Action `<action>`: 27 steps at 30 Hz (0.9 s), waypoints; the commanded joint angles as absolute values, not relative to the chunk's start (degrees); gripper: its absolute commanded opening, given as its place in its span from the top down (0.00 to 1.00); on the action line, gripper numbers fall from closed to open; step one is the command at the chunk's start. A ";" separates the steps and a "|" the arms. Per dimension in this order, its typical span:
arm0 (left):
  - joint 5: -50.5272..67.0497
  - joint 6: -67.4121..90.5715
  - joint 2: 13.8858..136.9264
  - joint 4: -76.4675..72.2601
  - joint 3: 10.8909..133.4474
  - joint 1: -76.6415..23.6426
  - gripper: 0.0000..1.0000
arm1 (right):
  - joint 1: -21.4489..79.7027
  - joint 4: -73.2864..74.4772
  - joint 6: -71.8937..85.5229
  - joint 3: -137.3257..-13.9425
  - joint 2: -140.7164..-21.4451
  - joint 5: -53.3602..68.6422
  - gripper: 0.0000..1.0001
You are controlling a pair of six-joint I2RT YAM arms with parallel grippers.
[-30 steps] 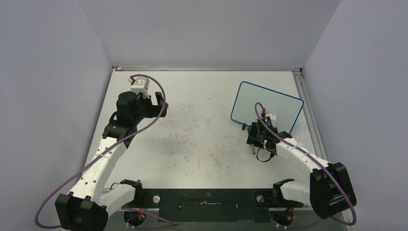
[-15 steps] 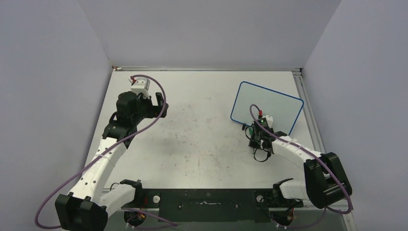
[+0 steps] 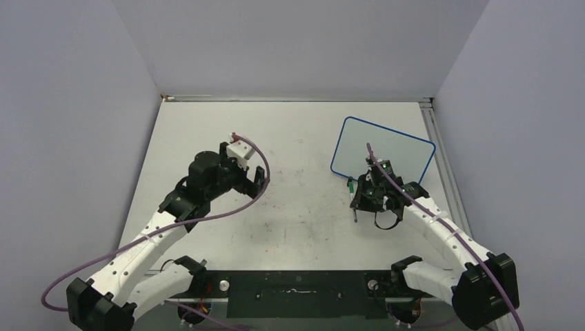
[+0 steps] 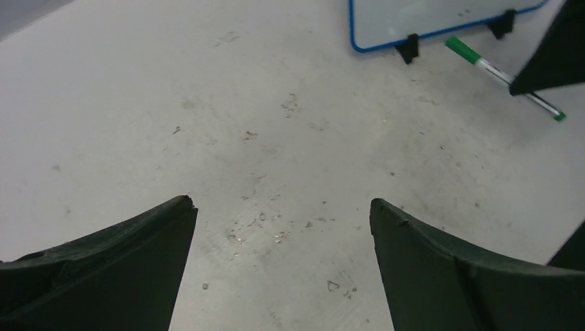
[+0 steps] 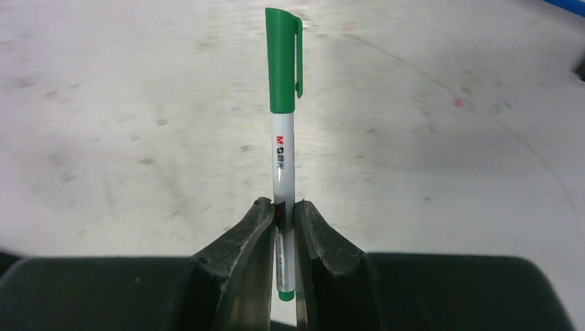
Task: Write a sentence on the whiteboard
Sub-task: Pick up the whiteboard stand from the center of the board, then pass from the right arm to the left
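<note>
Closing within the last second, the right hand now clamps the capped green marker low on its barrel, above the bench just before the whiteboard. The left hand, fingers wide apart and empty, has swung toward centre. The whiteboard looks blank, though glare may hide marks, so uncapping probably comes next.
</note>
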State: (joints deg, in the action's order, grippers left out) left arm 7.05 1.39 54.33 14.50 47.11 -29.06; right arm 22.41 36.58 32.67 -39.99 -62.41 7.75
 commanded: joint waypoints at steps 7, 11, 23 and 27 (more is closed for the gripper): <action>21.17 -13.09 49.70 6.64 39.55 -48.31 0.04 | 32.07 44.27 20.92 -55.84 -65.71 44.60 0.95; 18.34 -15.28 51.22 7.88 39.35 -54.39 0.04 | 39.32 46.69 18.08 -58.41 -70.79 45.61 0.95; 16.32 -19.30 53.26 13.22 39.12 -63.81 0.04 | 44.56 48.98 13.60 -63.83 -74.92 50.70 0.95; 14.05 -19.76 54.21 14.12 39.54 -65.66 0.00 | 44.70 49.89 12.81 -65.16 -74.42 52.11 0.95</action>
State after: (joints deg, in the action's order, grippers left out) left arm 15.31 -18.20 53.54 13.13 38.70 -64.01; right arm 44.31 48.82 15.14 -62.08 -75.64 48.77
